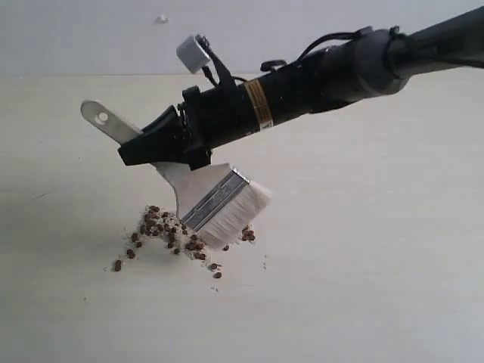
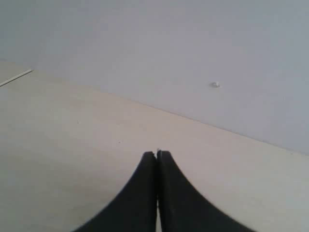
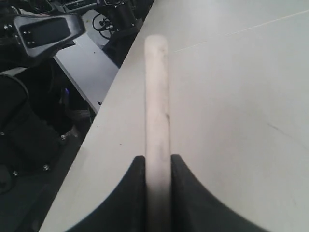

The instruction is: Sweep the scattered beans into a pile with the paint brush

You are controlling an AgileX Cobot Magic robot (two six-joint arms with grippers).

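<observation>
Right gripper, reaching in from the upper right, clamps the paint brush by its handle; the left gripper is closed on nothing. At frame centre the brush slants, handle end toward the upper left, bristles lower right on the surface. Most beans look gathered into the pile; a few strays at lower left remain.
</observation>
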